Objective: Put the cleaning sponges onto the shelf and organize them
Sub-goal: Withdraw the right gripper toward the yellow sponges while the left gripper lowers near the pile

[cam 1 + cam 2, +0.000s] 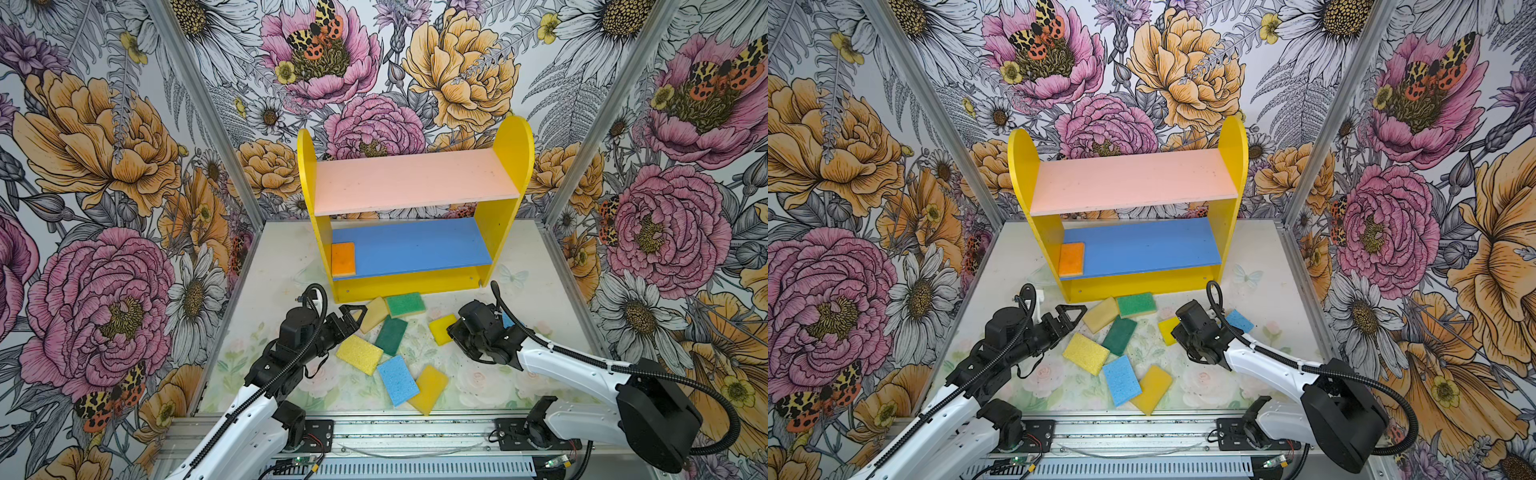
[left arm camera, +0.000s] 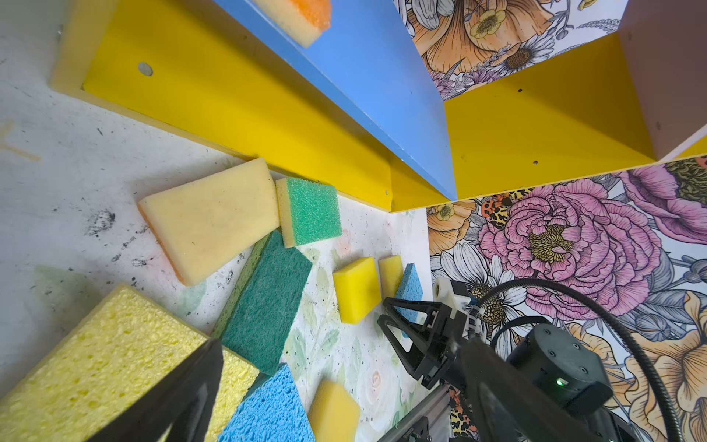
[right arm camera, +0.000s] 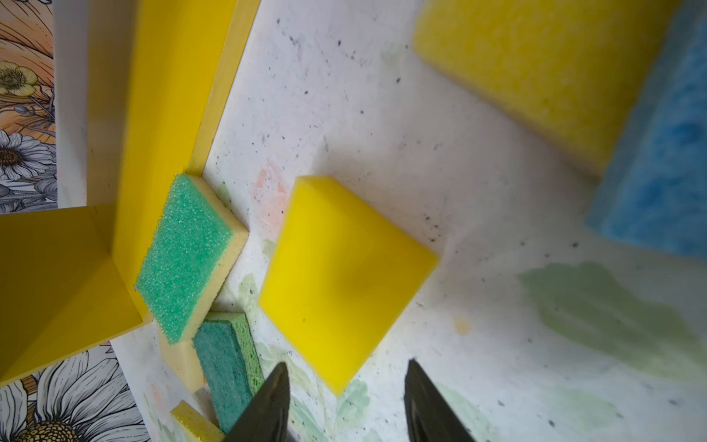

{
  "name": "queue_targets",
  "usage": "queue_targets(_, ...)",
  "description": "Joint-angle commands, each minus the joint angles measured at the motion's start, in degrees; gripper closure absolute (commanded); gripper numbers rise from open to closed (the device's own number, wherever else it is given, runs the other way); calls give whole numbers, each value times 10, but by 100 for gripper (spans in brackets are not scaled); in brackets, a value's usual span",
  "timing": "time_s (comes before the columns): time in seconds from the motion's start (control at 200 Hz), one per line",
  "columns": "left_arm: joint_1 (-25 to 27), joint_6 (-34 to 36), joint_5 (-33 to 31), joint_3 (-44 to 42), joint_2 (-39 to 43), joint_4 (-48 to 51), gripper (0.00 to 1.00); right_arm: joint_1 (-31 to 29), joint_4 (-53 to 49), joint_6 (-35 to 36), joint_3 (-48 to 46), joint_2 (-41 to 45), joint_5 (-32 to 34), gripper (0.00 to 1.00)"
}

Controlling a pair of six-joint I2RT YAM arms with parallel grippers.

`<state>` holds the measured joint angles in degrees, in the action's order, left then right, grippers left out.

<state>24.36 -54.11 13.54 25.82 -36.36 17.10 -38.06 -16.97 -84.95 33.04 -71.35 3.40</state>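
One orange sponge [image 1: 343, 259] lies at the left end of the shelf [image 1: 513, 174], on its blue board. The rest litter the table [image 1: 540, 291], a blue sponge [image 1: 507, 320] mostly hidden behind the right arm [image 1: 561, 357]. Left gripper [image 1: 353, 318] gapes empty; right gripper [image 3: 346, 363], cut off at the frame's bottom, stands part open, empty, by a blurred yellow sponge [image 3: 344, 275].

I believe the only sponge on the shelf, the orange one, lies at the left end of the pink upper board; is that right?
Not quite: the orange sponge lies at the left end of the blue lower board, not the upper one. It is indeed the only sponge on the shelf, as both top views show.
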Motion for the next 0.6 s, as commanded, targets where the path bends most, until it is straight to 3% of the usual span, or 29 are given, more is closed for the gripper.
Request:
queue_targets(0.0, -6, -1, 0, 9, 7, 3, 1, 8, 45, -10, -9, -22, 2, 50)
queue_targets(0.3, -19, -3, 5, 2, 16, 9, 1, 10, 131, -25, -34, -90, -26, 54)
queue_targets(0.45, -23, -6, 8, 1, 20, 9, 1, 12, 166, -32, -49, -100, -36, 66)
queue_targets(0.595, -23, -4, 19, 5, 13, 8, 1, 11, 155, 6, -42, -83, -44, 76)
